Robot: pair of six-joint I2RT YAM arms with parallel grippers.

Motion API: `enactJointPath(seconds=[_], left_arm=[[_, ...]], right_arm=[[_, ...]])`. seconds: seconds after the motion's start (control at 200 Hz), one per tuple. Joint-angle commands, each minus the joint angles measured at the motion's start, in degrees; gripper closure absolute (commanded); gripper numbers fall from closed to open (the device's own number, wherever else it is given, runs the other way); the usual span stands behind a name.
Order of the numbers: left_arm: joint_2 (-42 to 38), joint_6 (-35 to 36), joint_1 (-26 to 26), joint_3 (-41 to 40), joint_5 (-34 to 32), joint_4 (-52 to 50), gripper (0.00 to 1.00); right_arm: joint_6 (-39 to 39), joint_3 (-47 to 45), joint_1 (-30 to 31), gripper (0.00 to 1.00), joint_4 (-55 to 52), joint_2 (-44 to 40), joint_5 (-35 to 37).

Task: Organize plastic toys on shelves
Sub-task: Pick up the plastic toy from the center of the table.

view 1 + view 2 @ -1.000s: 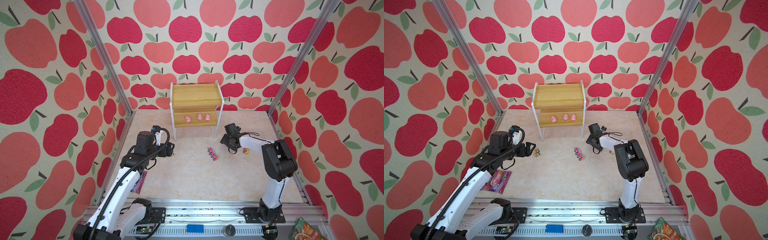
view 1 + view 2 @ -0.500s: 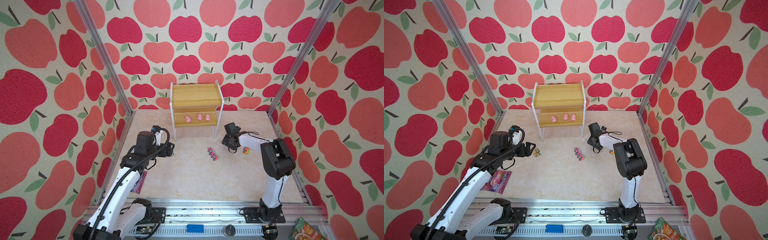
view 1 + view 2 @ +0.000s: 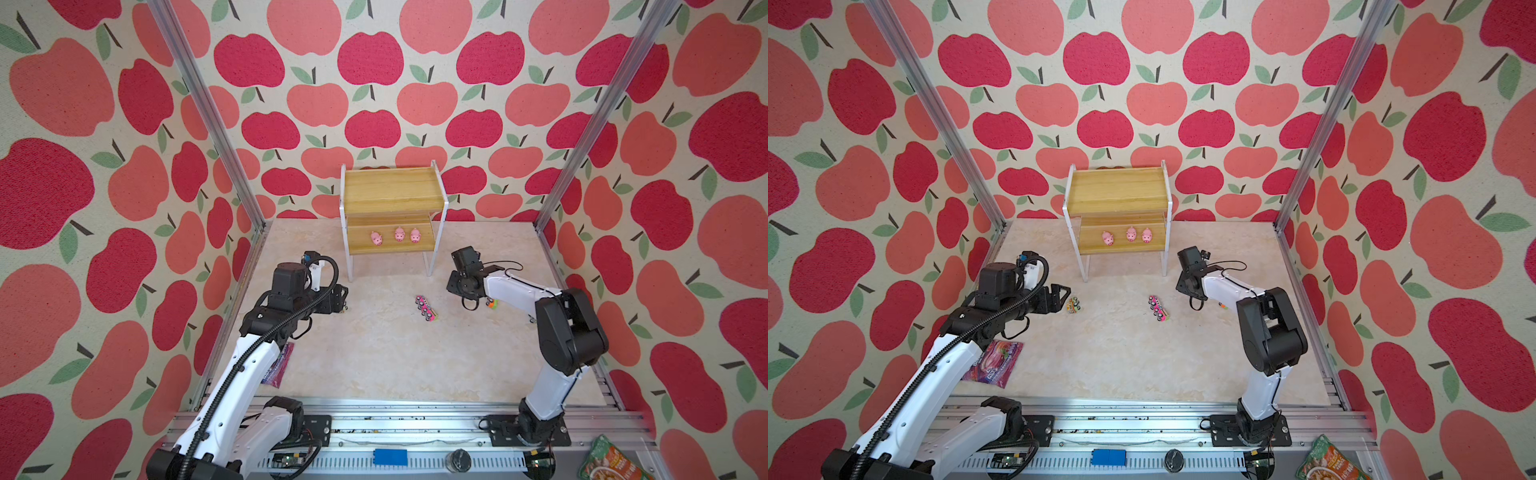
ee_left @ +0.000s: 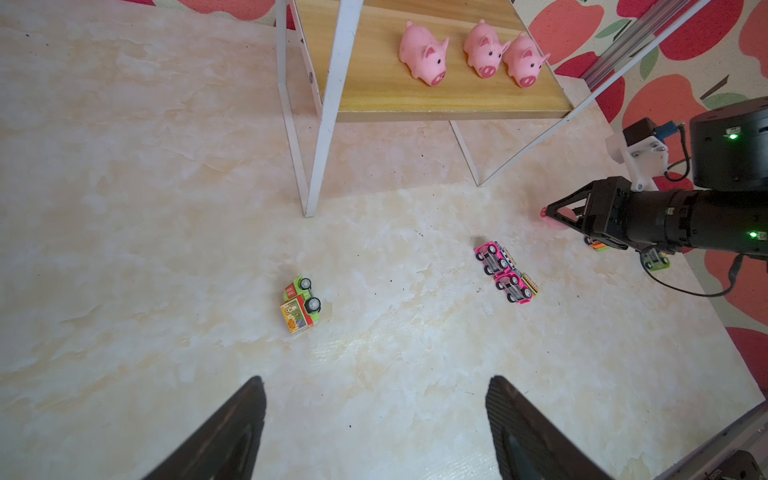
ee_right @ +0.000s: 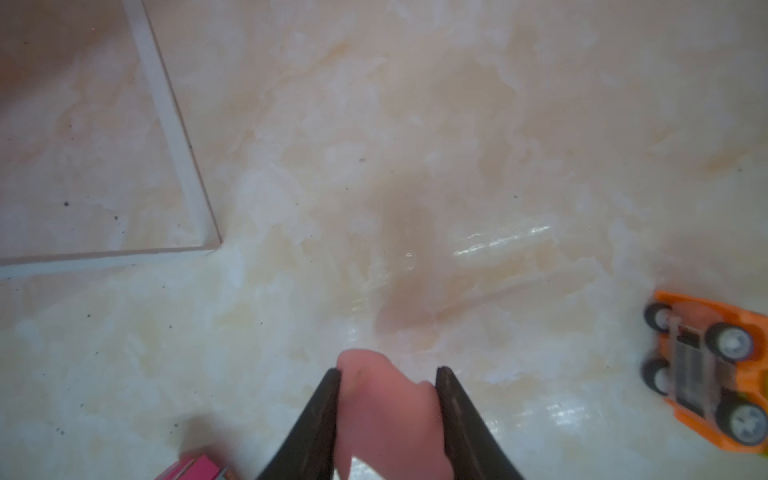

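Note:
The shelves (image 3: 392, 195) stand at the back wall, with three pink pigs (image 4: 484, 50) in a row on the lower board. My right gripper (image 5: 388, 372) is low over the floor, to the right of the shelves' legs, shut on a fourth pink pig (image 5: 386, 415). An orange truck (image 5: 706, 374) lies overturned beside it. Two pink trucks (image 4: 503, 274) lie together mid-floor, wheels up. A green truck (image 4: 301, 305) lies on its side just ahead of my left gripper (image 4: 376, 386), which hangs open and empty above the floor.
A purple snack packet (image 3: 994, 361) lies on the floor under my left arm. A green food pouch (image 3: 1327, 461) sits outside the cell at the front right. Another small truck (image 4: 656, 262) lies under my right arm. Metal posts frame the corners.
My right gripper has closed its fingers onto the pink pig on the floor. The left arm and the trucks have stayed where they were.

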Motion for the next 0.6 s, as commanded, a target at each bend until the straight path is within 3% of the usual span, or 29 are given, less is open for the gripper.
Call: enactJointPath(seconds=[0.0, 0.24, 0.365, 0.595], left_arm=[[-0.59, 1.43, 0.68, -0.39, -0.71, -1.01, 0.14], [-0.53, 1.33, 1.72, -0.44, -0.45, -0.90, 0.14], [-0.60, 1.34, 2.00, -0.41, -0.95, -1.02, 0.14], [-1.06, 1.43, 2.48, -0.48, -1.69, -1.09, 0.14]], right_arm=[[-6.60, -1.83, 4.73, 0.62, -1.16, -5.26, 0.89], [-17.00, 0.85, 17.47, 0.61, 2.00, -6.73, -5.43], [-21.20, 5.14, 22.84, 0.59, 2.80, -1.78, -9.52], [-24.25, 13.31, 26.27, 0.57, 3.15, 9.62, -19.55]])
